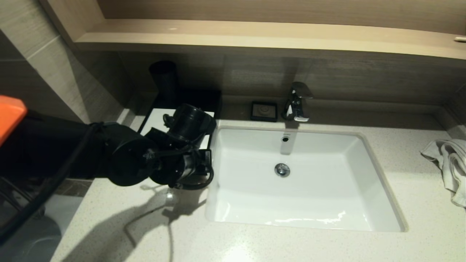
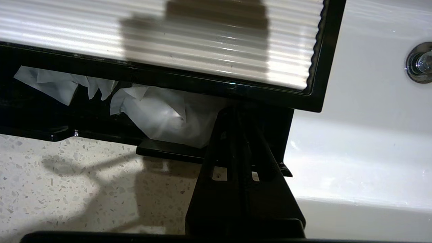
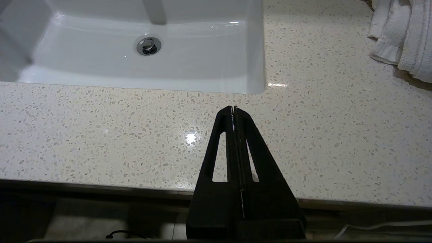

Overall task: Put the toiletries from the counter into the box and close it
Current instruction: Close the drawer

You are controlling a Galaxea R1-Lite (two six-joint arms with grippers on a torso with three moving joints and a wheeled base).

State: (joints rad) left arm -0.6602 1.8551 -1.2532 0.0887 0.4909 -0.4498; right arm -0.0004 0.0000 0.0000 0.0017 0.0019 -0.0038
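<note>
the box (image 2: pixel 44 125) sits on the counter (image 1: pixel 255 243) just left of the sink (image 1: pixel 302 178), its stiff, light ribbed lid (image 2: pixel 202 40) half down over soft white packets (image 2: pixel 162 118), the left gripper (image 2: pixel 236 114), fingers together, at its front edge; right gripper (image 3: pixel 233 108) closed, idle.

No readable writing anywhere right now: no words, brand names, numbers or signs on anything in the three views. The small black square dish (image 1: pixel 264 110) just beside the faucet (image 1: pixel 297 102) carries a raised ring pattern, but no letters can be made out on it. The faucet itself shows no legible mark.
</note>
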